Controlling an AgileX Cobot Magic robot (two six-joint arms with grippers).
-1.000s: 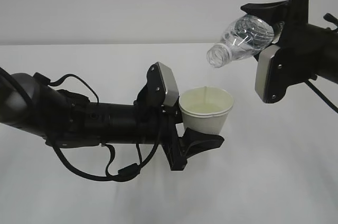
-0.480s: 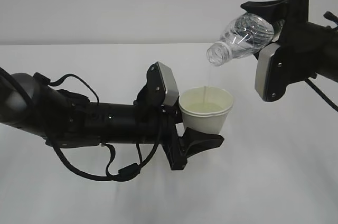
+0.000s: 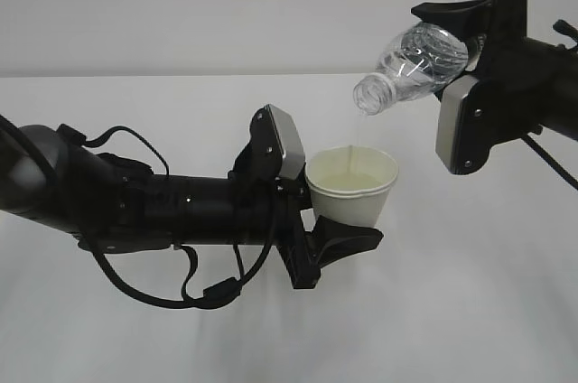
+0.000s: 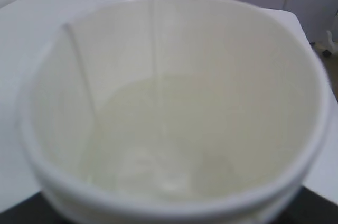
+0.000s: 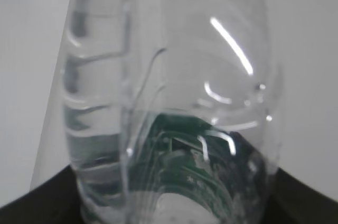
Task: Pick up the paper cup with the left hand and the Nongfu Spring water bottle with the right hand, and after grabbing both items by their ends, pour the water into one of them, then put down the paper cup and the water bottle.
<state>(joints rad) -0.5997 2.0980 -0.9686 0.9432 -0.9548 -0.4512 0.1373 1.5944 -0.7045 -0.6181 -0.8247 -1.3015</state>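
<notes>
While the right pincer (image 3: pixel 465 40) grips the bottle (image 3: pixel 411 65), mouth tilted down-left, the cup (image 3: pixel 352 186) clasped in the left pincer (image 3: pixel 312 211) sits directly beneath.

Slanted exterior view, two close wrist views

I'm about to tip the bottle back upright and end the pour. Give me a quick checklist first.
1. Left gripper shut on the paper cup: ok.
2. Right gripper shut on the Nongfu Spring water bottle: ok.
3. Bottle mouth above the cup opening: ok.
4. The water stream landing inside the cup: ok.
5. Water level below the rim: ok.
6. Spill on the table: none visible, ok.
</notes>
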